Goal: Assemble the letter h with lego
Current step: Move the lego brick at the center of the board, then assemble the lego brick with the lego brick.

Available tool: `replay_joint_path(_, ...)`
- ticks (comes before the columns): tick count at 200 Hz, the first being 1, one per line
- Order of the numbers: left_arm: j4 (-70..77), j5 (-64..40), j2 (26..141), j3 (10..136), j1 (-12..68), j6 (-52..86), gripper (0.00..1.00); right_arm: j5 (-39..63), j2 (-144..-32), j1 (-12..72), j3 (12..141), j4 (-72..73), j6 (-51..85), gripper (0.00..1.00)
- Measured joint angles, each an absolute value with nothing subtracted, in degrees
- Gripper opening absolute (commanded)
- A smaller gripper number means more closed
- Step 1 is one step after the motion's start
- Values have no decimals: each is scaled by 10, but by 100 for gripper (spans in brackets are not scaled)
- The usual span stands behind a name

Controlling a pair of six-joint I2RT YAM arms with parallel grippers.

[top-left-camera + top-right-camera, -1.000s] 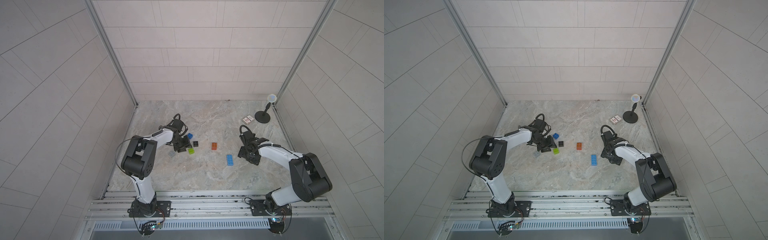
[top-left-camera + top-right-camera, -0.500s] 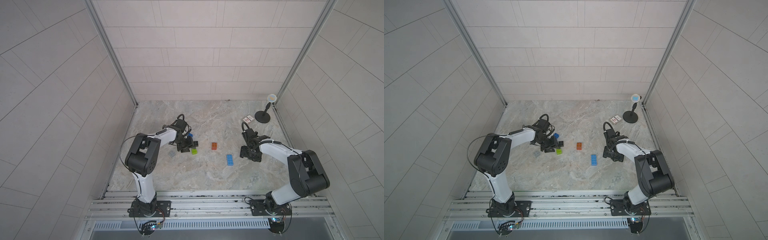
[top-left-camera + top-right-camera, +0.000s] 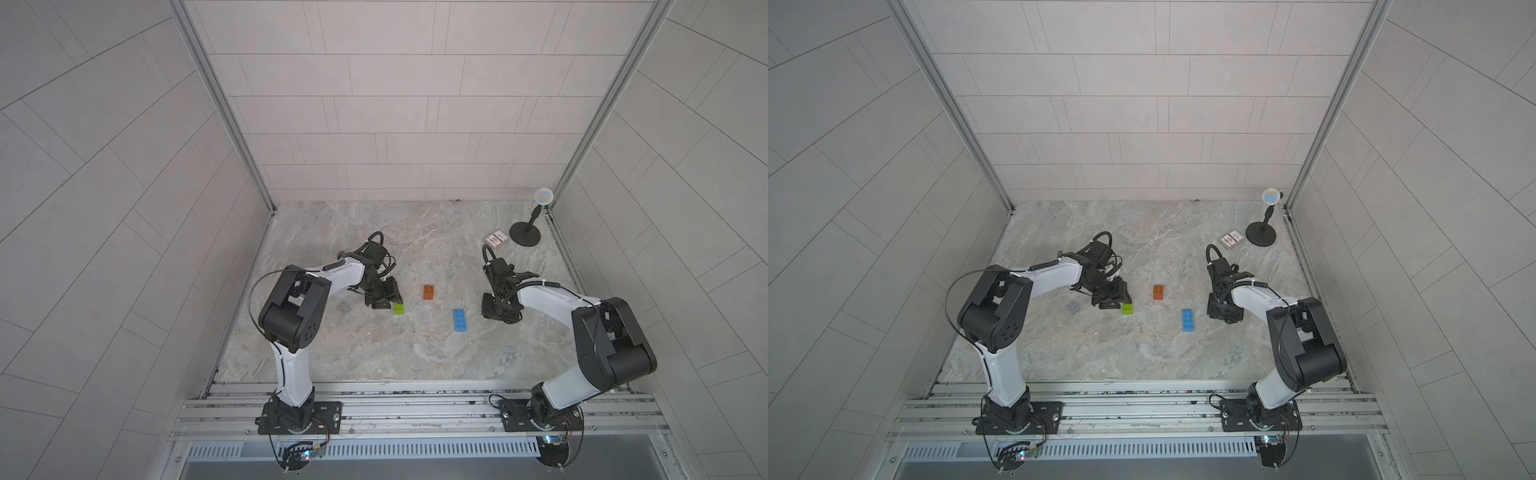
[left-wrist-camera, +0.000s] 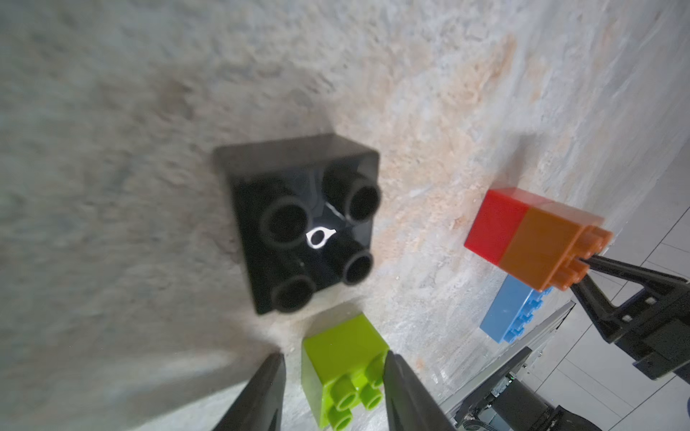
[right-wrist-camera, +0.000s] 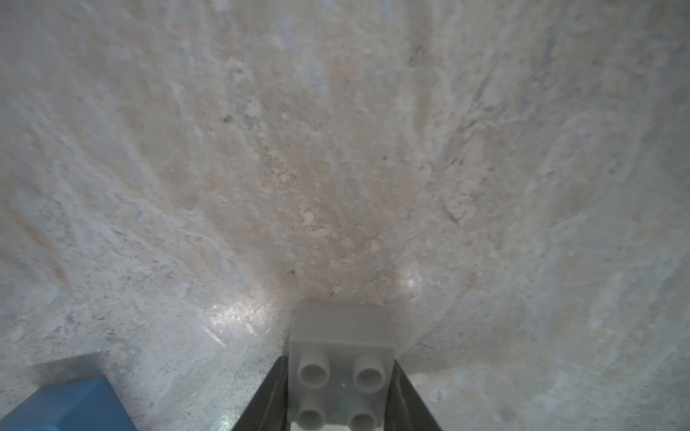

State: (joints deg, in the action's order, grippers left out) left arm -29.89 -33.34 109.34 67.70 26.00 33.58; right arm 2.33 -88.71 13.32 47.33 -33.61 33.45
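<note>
Far on the left of the table point(image 3: 365, 353) I see a darker grey brick point(image 3: 343, 308) lying all by itself. Next to it my left gripper point(image 3: 383, 300) is down low over the table. In its wrist view a black brick point(image 4: 306, 224) sits with its studs up, and a lime green brick point(image 4: 345, 369) stands between the two fingers. One finger point(image 4: 407, 395) touches the lime green brick and the other finger point(image 4: 261, 395) has a little gap. So this gripper is not squeezing; it is loose around the brick. In both top views the lime green brick rests on the table just beside the gripper. A bit to the right lies an orange brick point(image 3: 429, 293) stuck to a red brick point(image 4: 496, 224), and the two stand upright. They are the only bricks I can see joined. Then comes a long blue brick point(image 3: 459, 320), flat on the table, near that pair but apart from it. Just right of it my right gripper point(image 5: 340, 373) is down at the table too. Its jaws press on both sides of a pale grey brick point(image 5: 341, 332), gripping it while it sits on the table. Far back on the right are a small red and white box point(image 3: 496, 238) and a black stand point(image 3: 525, 235), close together.
</note>
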Motion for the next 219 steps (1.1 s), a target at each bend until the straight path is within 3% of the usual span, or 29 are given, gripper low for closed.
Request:
replay_joint_path(56,-299,-337,1094,677,299,336,50,39,-865,134,456,-332,334,20)
replay_joint_path(82,-299,-340,1091,675,309,338,55,43,-820,149,446,-344,349,18)
replay_joint_path(134,-300,-337,1049,660,306,347,65,29,-682,320,464,-354,440,19)
replay_joint_path(174,-276,-323,955,625,237,366,66,4,-745,431,508,-333,533,23)
replay_joint_path(219,-253,-278,874,591,134,397,66,-3,-920,494,619,-309,616,24)
